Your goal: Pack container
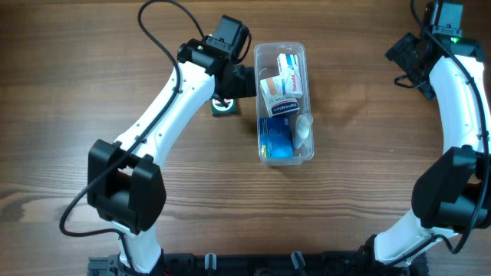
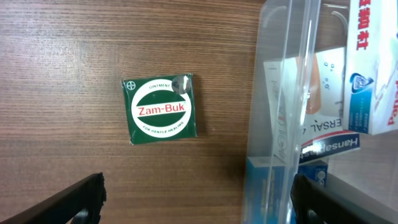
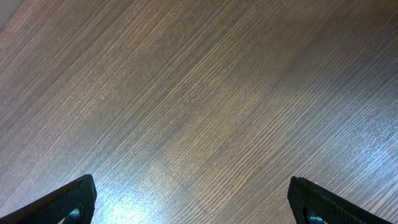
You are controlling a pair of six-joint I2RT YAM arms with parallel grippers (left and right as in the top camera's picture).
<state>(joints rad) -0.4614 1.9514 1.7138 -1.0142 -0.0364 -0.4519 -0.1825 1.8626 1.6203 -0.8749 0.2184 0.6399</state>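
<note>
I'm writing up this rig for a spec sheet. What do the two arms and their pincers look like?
The left arm and right arm share white rounded links and bulky black joint housings. A black cable loops above the left wrist. The left pincer and right pincer have black fingers.
</note>
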